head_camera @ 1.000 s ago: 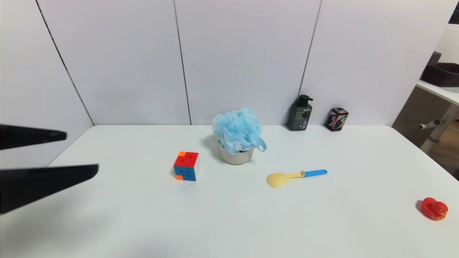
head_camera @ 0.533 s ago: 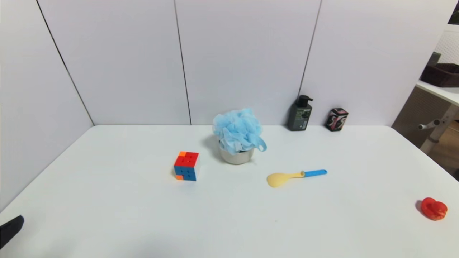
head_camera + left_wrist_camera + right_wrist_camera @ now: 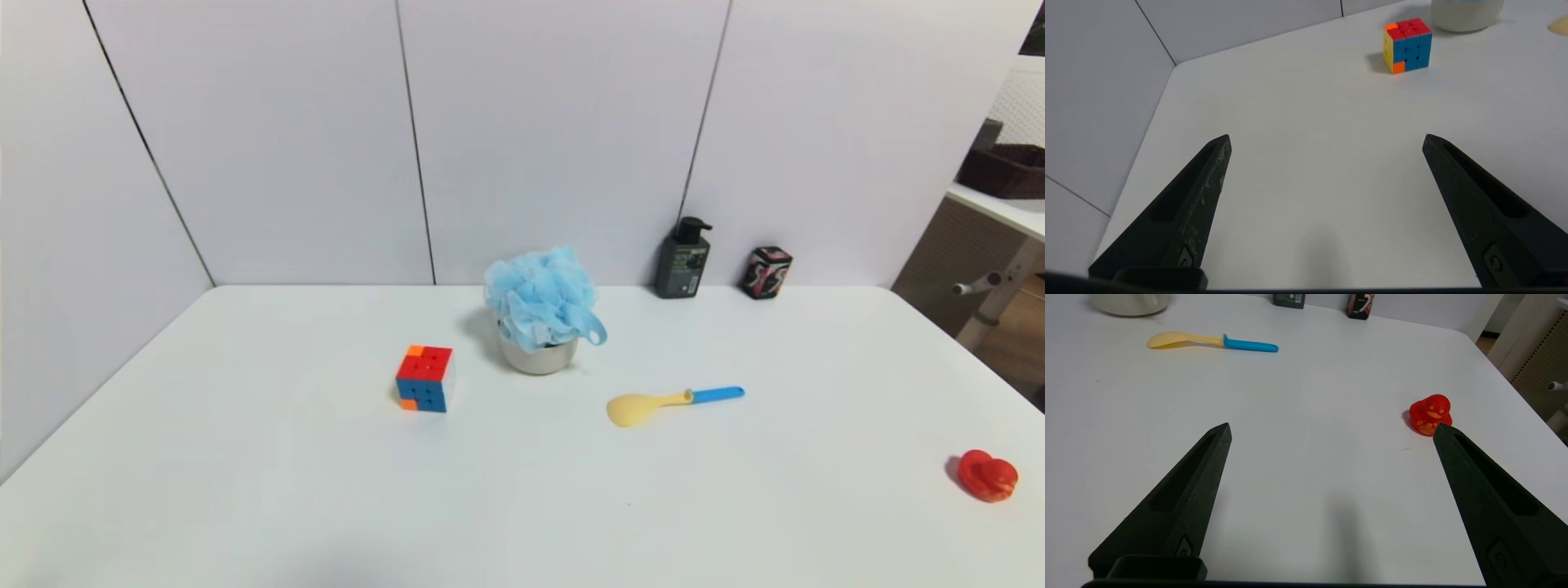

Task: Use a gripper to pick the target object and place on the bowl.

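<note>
Both pincers, left pincer & right pincer, hover low over table, wide open, empty.

Bright, even, diffuse overhead light; soft short shadows.

The puzzle cube and red duck cast faint shadows toward the frame's left, and a dim smear sits at lower centre of both wrist views. The table shows no glare; head view edges bend slightly.
</note>
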